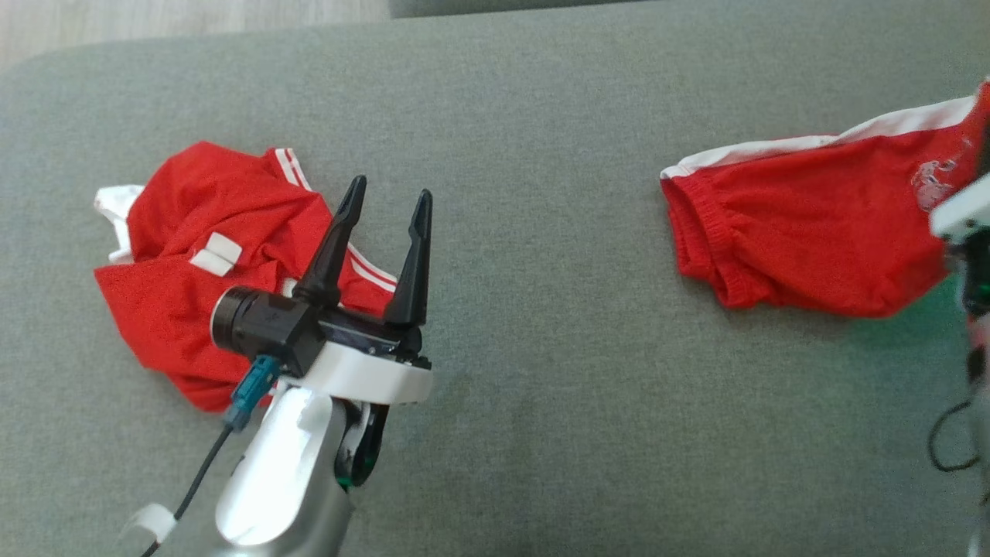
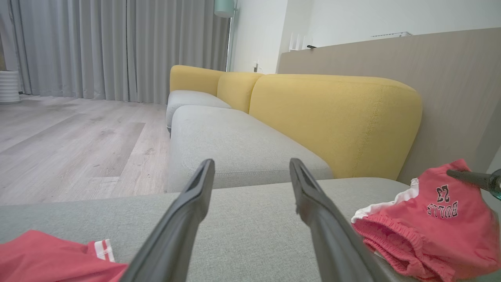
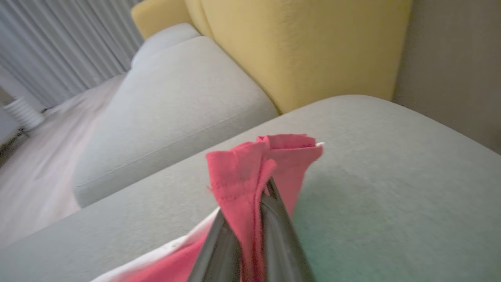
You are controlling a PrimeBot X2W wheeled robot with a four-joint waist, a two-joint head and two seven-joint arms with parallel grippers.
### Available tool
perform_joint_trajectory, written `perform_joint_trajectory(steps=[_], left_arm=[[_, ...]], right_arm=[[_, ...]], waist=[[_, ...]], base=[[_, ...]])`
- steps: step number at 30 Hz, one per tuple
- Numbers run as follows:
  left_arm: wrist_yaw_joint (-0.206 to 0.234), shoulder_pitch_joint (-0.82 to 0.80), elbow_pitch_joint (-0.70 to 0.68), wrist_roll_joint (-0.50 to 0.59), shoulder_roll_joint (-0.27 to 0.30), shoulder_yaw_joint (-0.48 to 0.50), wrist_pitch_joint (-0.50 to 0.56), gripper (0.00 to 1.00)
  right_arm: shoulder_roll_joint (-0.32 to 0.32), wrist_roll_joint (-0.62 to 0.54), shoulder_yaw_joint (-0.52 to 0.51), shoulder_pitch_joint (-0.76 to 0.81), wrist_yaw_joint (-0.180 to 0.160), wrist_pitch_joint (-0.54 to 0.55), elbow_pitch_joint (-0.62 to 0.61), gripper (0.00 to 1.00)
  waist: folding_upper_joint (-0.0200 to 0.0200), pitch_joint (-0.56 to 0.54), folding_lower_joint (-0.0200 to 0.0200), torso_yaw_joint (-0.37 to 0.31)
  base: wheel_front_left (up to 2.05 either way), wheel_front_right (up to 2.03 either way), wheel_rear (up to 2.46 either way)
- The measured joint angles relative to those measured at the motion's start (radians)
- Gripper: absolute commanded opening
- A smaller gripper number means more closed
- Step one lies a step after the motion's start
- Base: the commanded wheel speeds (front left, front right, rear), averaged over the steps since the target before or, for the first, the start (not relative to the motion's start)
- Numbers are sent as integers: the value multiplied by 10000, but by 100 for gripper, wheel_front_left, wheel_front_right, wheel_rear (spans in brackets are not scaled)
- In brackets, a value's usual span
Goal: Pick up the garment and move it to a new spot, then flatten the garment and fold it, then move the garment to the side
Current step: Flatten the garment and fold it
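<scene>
Although both garments on the grey seat cushion (image 1: 541, 348) are red, the head view tells them apart. A crumpled red jersey (image 1: 193, 255) with white stripes lies toward the cushion's left end. The red shorts (image 1: 804, 232), white-striped along one side, lie at its right end, waistband toward the cushion's middle. The left gripper (image 1: 390, 193) hangs over the cushion beside the jersey, its two dark fingers spread wide and empty, well apart from the shorts. A pale part of the right arm (image 1: 957, 215) crosses the shorts' far-right end, but the grip itself is cut off at the frame edge.

The left wrist view looks low across the cushion and adds what the head camera misses. There is a yellow sofa backrest (image 2: 332, 117) beyond the cushion, a wood floor (image 2: 70, 137) and grey curtains (image 2: 98, 47). It also shows the print on the shorts, "BULLS 23", upside down. The shorts rise off the cushion's right part to a peak, where a dark finger (image 2: 469, 178) meets the cloth.

The right wrist view settles that grip: the right gripper (image 3: 266, 188) is clamped on a bunched fold of the shorts' red hem, which sticks up past the fingertips above the cushion's surface, with white trim trailing below.
</scene>
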Motion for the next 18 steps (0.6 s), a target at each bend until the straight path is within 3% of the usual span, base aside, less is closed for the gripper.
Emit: perform_joint_trajectory(steps=[11,18], left_arm=[[2,310,98,-12,42,132,0,100],[4,327,105,-19,61,130,0,100]], right_arm=[[178,2560,3170,1385,0,-4,-2698,0],[-412,3954,5358,1927,0,-134,-4077,0]], waist=[[0,-545,0,168],[0,-739,1,401]], base=[[0,0,0],[0,0,0]])
